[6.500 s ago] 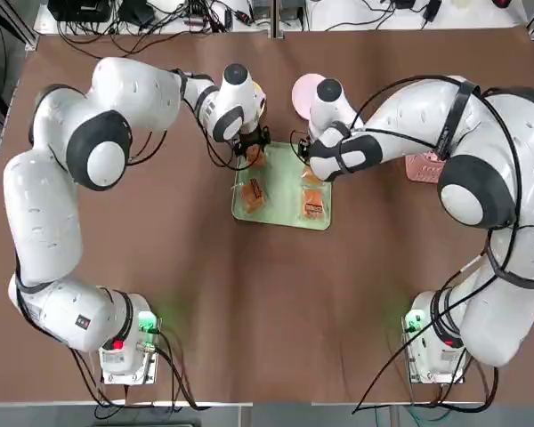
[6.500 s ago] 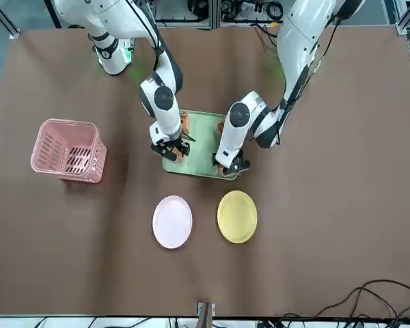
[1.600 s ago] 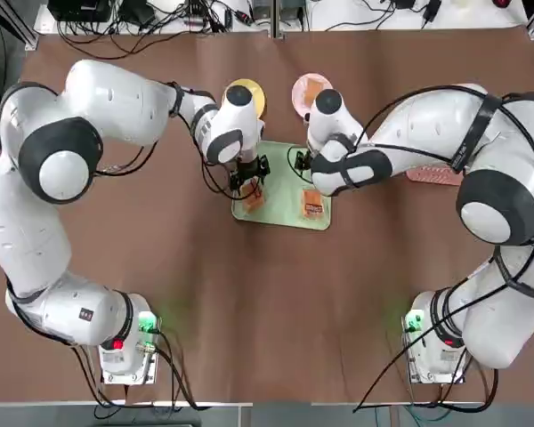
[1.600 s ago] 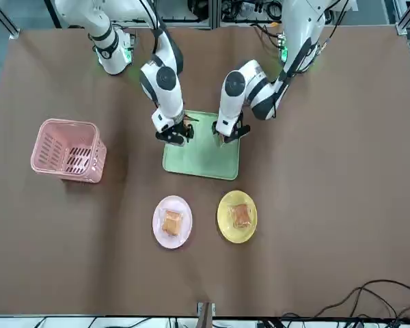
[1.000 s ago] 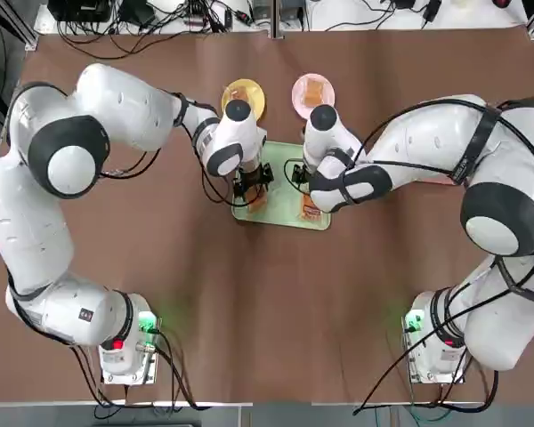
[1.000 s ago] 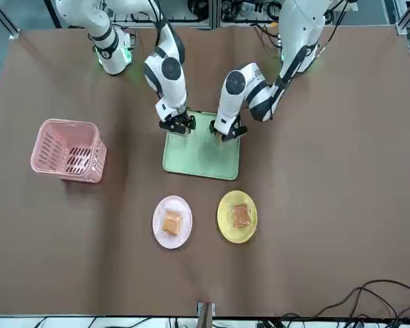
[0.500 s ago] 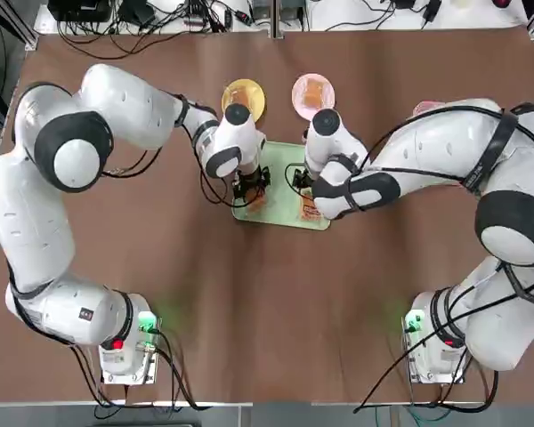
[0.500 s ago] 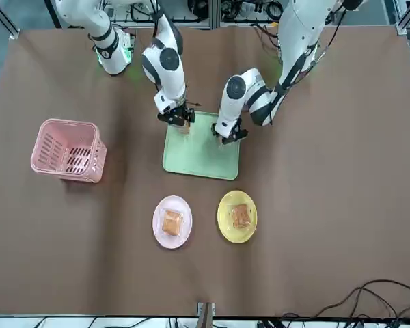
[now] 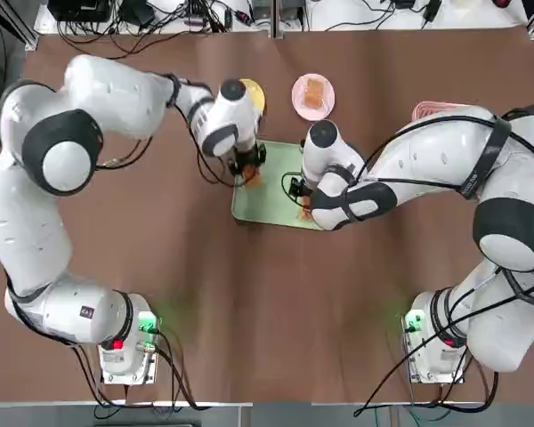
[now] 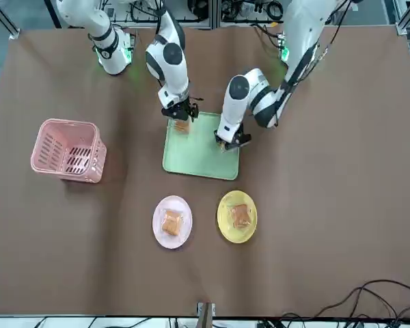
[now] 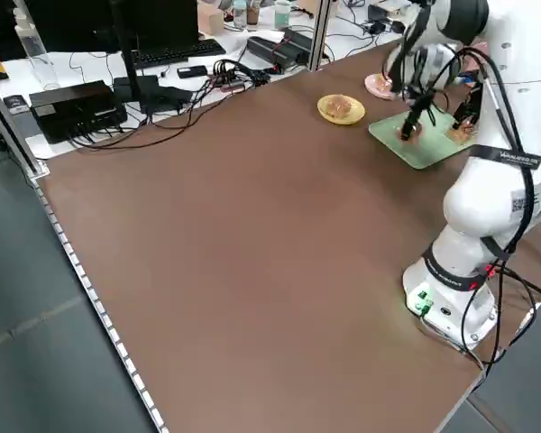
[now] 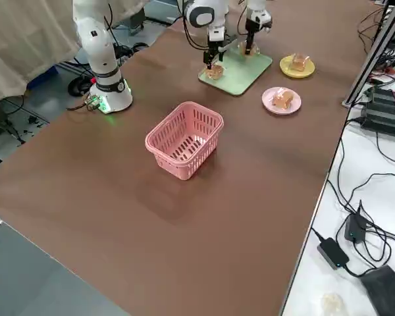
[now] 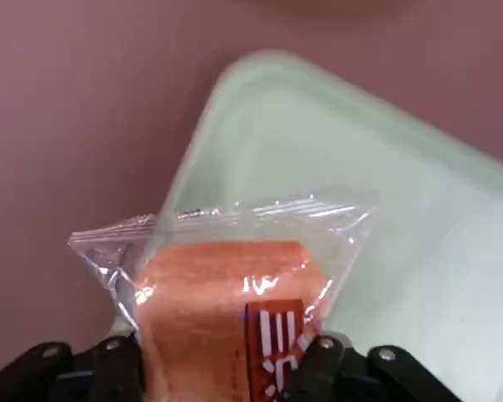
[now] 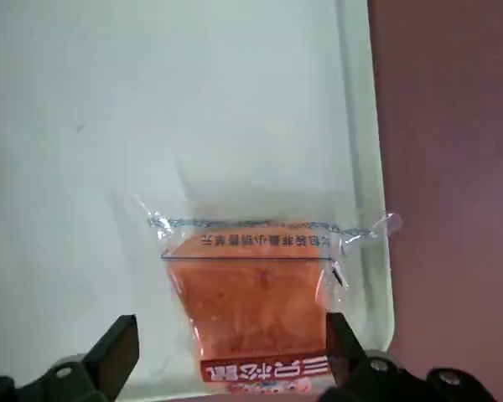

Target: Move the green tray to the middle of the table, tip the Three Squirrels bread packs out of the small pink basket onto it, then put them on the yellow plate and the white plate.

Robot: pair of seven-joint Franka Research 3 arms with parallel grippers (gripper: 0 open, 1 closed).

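Your left gripper (image 13: 226, 368) is closing around a bread pack (image 13: 230, 289) that still rests in the tray's (image 10: 200, 150) corner on the left arm's side. Your right gripper (image 14: 235, 368) has its jaws apart, one on each side of a second pack (image 14: 256, 306) that lies flat in the tray corner nearest the right arm's base; from the wrist view you can't quite tell whether the fingers touch it.

The green tray sits mid-table (image 9: 267, 294), empty apart from those two packs. Beyond it, on the far side from the arm bases, you have the yellow plate (image 10: 237, 216) and the white plate (image 10: 172, 221) side by side, each carrying one pack. The pink basket (image 10: 67, 150) stands upright well off to the robot's right, apart from everything else.
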